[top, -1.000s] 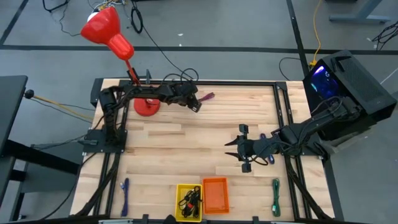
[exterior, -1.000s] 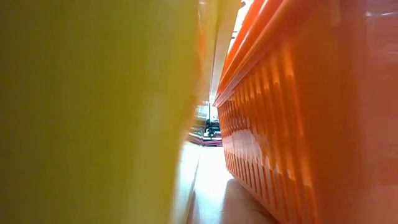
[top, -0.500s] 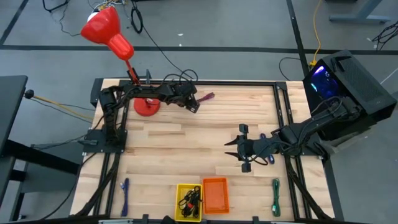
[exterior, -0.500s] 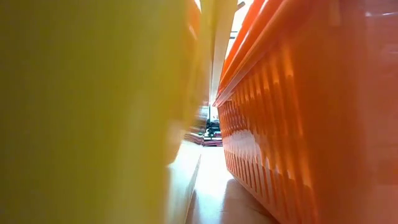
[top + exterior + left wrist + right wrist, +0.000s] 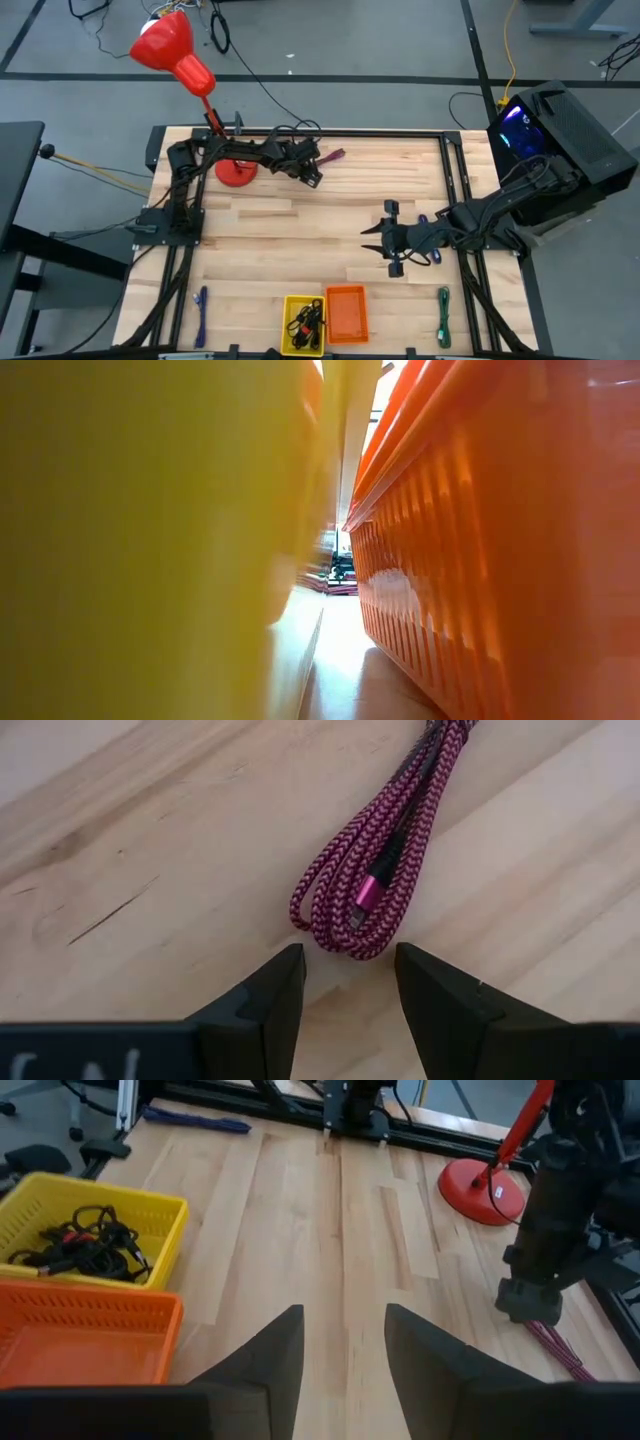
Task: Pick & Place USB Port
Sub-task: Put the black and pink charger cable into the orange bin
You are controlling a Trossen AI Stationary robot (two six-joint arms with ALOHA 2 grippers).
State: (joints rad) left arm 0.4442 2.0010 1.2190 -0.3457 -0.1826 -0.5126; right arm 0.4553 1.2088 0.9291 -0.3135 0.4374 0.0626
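A magenta braided USB cable (image 5: 333,156) lies coiled flat on the wood near the table's far edge. In the left wrist view the magenta cable (image 5: 385,850) has its looped end just ahead of my fingers. My left gripper (image 5: 310,166) (image 5: 345,985) is open and hovers at that end; its fingers stand on either side of the loop without touching. My right gripper (image 5: 385,238) (image 5: 345,1345) is open and waits over bare wood right of centre.
A yellow basket (image 5: 303,325) (image 5: 95,1215) of black cables and an orange basket (image 5: 346,312) (image 5: 85,1335) stand at the near edge, and their walls fill the low view. A red lamp base (image 5: 236,172) stands by the left arm. A blue cable (image 5: 200,310) and a green cable (image 5: 443,315) lie near the near corners.
My left arm has stretched slightly toward the magenta cable, with its elbow dropping lower. My right arm and the cable have kept still.
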